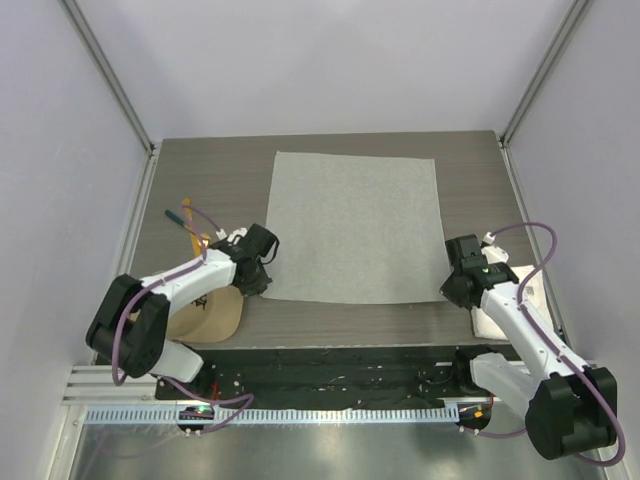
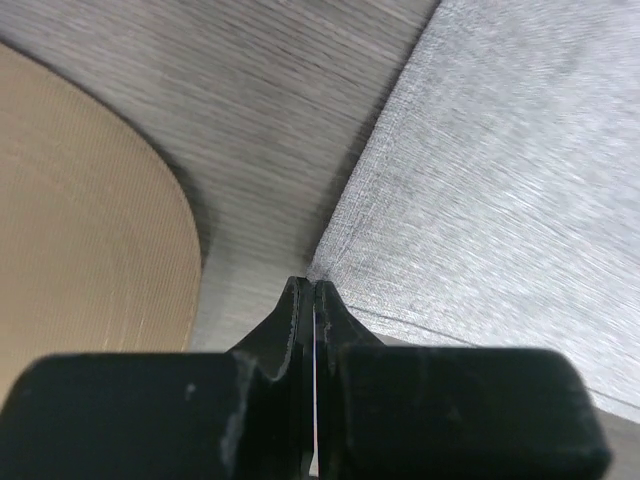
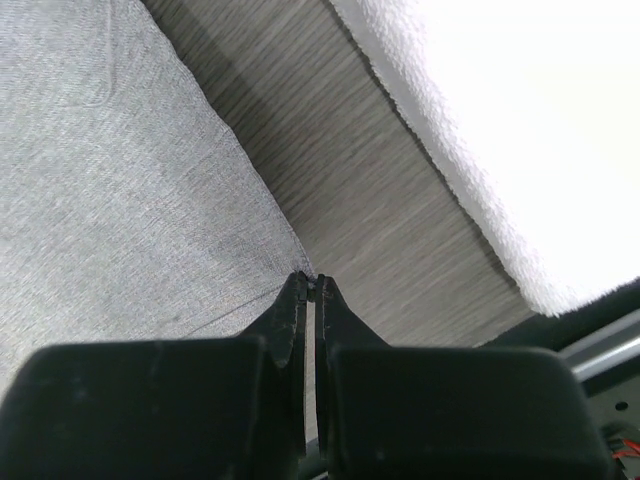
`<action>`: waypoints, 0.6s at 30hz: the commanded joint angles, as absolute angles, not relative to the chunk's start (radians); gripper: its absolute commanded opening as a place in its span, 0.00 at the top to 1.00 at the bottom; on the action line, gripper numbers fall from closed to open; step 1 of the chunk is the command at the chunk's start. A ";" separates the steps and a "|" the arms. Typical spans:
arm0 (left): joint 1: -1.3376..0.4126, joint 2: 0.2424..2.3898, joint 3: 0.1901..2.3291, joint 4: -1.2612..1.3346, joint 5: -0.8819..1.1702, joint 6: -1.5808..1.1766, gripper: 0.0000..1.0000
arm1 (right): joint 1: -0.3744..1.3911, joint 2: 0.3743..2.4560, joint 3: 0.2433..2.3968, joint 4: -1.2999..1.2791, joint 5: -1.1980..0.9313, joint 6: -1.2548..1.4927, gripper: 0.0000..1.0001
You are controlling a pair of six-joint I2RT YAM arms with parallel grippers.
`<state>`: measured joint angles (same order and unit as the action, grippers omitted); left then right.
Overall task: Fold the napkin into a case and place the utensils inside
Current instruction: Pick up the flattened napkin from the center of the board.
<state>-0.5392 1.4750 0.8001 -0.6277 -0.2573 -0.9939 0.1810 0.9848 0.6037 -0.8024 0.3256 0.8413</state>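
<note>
Napkin (image 1: 355,225) flat on table (image 1: 220,170). Left gripper (image 2: 314,288) and right gripper (image 3: 312,282) each pinched shut on a near corner, with barely any cloth caught. Risk: one corner slips on lifting and skews the fold.

Overhead camera looks down; wrist cameras hug napkin (image 1: 355,225) corners.

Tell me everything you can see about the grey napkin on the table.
The napkin is a light grey, thin, plain woven cloth, roughly square, lying flat and unfolded on the wood-grain table. The left gripper is shut at its near left corner and the right gripper is shut at its near right corner, each apparently pinching the cloth there. Nothing lies on it.
</note>
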 commanded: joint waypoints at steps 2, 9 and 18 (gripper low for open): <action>-0.541 1.244 0.770 -0.676 -0.247 -1.006 1.00 | 0.179 0.856 0.684 -0.960 0.304 0.859 0.99; -0.543 0.915 0.726 -0.770 -0.108 -1.040 1.00 | 0.179 0.695 0.724 -1.130 0.224 0.844 0.99; -0.429 1.091 0.969 -0.758 -0.077 -0.971 1.00 | 0.169 1.007 0.873 -0.951 0.245 0.761 0.99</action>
<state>-0.5194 0.9108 0.8101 -0.8043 -0.1253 -1.0157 0.1810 0.7853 0.7635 -1.1034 0.2195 0.8200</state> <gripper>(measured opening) 0.014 0.032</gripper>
